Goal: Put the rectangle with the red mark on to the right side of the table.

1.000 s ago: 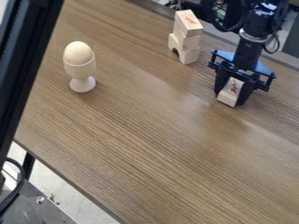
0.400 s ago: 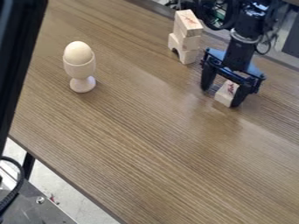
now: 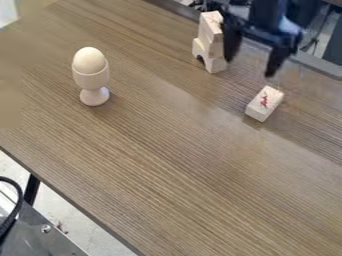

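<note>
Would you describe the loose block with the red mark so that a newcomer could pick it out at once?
On the brown table, look far to the right of the egg in its cup. Below the open gripper is a small pale block with a red mark on top. Unlike the nearby stacked blocks, it lies alone.

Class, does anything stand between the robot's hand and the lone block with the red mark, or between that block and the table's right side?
Nothing visible does. The open hand hangs beyond the red-marked block, which already lies toward the right of the table; the stacked blocks stand to its left.
</note>
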Robot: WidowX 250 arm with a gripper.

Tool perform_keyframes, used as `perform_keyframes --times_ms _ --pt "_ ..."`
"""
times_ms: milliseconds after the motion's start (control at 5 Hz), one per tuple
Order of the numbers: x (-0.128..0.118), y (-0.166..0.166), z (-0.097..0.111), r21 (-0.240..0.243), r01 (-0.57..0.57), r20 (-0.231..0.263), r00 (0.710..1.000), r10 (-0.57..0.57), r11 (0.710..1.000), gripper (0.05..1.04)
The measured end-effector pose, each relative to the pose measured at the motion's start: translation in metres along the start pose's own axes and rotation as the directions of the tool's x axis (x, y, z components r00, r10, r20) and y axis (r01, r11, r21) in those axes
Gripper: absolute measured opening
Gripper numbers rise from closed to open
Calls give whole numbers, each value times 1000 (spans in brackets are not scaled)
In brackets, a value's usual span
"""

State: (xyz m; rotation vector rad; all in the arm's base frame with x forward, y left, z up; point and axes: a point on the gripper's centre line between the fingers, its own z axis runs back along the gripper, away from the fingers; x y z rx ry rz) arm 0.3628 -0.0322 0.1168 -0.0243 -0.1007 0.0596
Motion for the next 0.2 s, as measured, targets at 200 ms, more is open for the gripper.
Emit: perform_keyframes --times_ms 200 --pt "-13 12 43 28 -36 84 996 33 999 998"
